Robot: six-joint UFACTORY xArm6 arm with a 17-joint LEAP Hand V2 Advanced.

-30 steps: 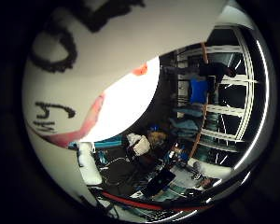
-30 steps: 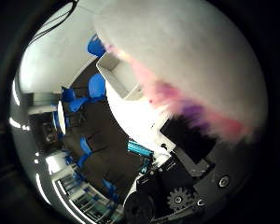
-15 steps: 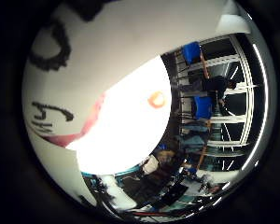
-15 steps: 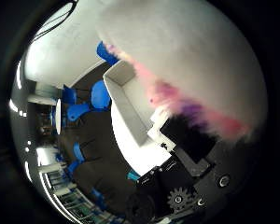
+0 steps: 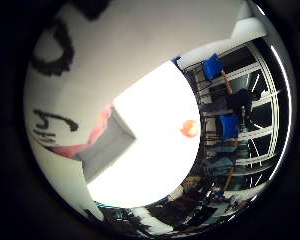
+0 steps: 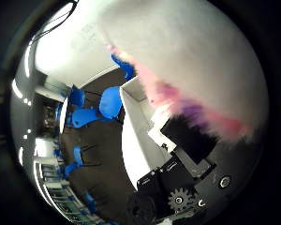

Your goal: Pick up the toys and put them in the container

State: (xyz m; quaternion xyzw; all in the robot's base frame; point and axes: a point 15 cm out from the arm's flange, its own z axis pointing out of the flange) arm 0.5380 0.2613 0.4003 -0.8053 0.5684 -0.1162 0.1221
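Note:
A white plush toy point(image 5: 100, 60) with black marks and a pink patch fills much of the right little finger side palm view, close against the palm. Its white and pink fur point(image 6: 192, 66) also fills much of the right thumb side palm view. The black, geared parts of my right hand point(image 6: 183, 183) lie right beside the fur, and the hand is shut on the plush toy. A small orange toy point(image 5: 189, 127) lies on the white table point(image 5: 150, 165), away from the hand. A white open container point(image 6: 140, 103) stands on the table below the plush toy.
Blue chairs point(image 6: 89, 117) stand on the dark floor beside the table. More blue chairs point(image 5: 212, 66) and tall window frames point(image 5: 252, 100) are at the far side of the room. The table edge point(image 6: 126, 159) runs beside the container.
The whole background has shifted in both views, so the hand has moved over the table. The plush toy stays fixed against the palm. The container and more of the table have come into view.

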